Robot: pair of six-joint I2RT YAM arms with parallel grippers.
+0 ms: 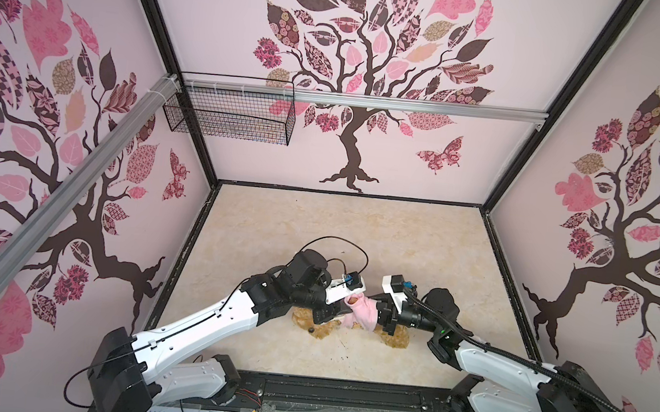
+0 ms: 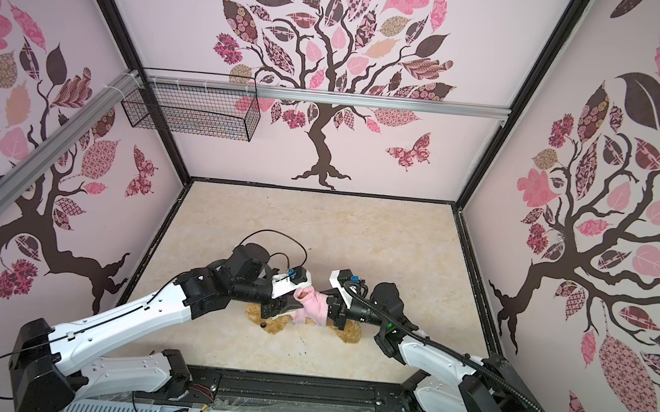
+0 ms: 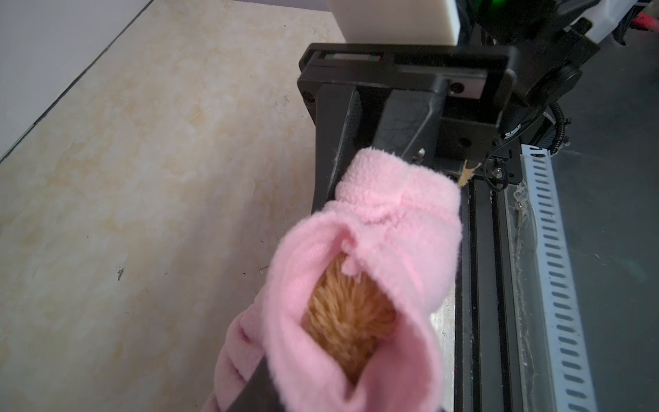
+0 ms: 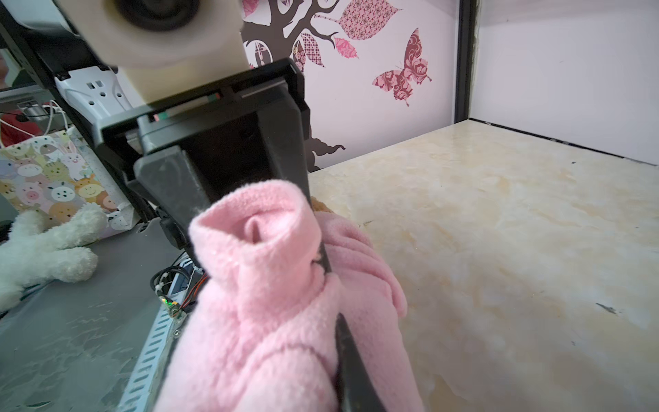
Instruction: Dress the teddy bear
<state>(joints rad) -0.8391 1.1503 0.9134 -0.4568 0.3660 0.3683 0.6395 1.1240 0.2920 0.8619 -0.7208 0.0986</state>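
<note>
Pink shirt (image 3: 385,228) half-on teddy bear (image 1: 319,331), six o'clock; right gripper (image 1: 378,316) clamps it, left gripper (image 4: 249,214) unclear; next probably tug it down.

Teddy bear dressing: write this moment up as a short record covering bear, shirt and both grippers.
bear: teddy bear lies on the table, head on the left arm's side
shirt: pink shirt bunched over its middle; golden fur shows inside one sleeve opening
left gripper: left gripper at that sleeve, grip unclear
right gripper: right gripper shut on the pink shirt's opposite side
</note>
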